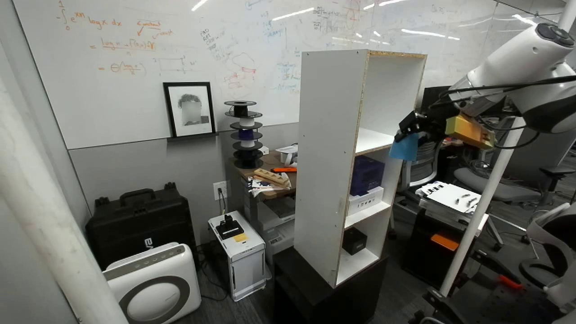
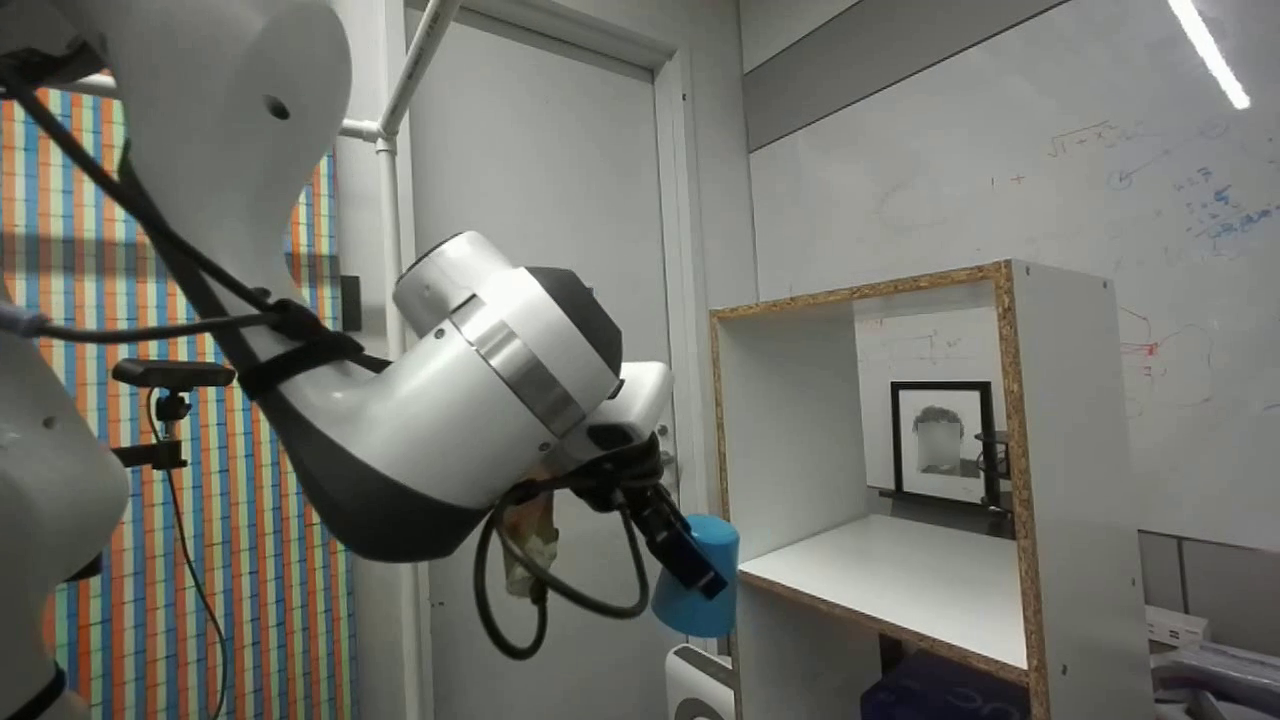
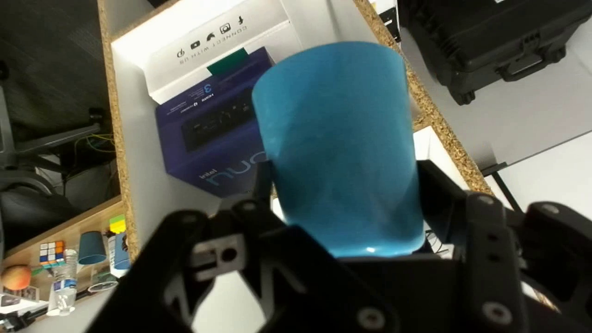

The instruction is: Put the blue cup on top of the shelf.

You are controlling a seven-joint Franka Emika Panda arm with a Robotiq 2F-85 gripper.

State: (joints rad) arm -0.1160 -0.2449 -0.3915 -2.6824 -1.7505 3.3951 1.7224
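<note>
The light blue cup (image 1: 404, 149) is upside down and slightly tilted in my gripper (image 1: 407, 130). It also shows in an exterior view (image 2: 695, 612) and in the wrist view (image 3: 340, 138). In the wrist view the two fingers (image 3: 346, 178) press on opposite sides of the cup. Its opening faces away from the camera. The tall white shelf (image 1: 330, 157) stands on a black base; its side panel also shows in an exterior view (image 2: 1075, 480). The cup hangs in front of the shelf's open side, around the level of the top compartment's floor, below the flat top.
The middle compartment holds a purple box (image 1: 368, 173) on a white box (image 1: 365, 201). A black box (image 1: 354, 240) sits in the lowest one. A white pole (image 1: 486, 193) stands beside the arm. A desk in the wrist view bears a darker cup (image 3: 91, 248).
</note>
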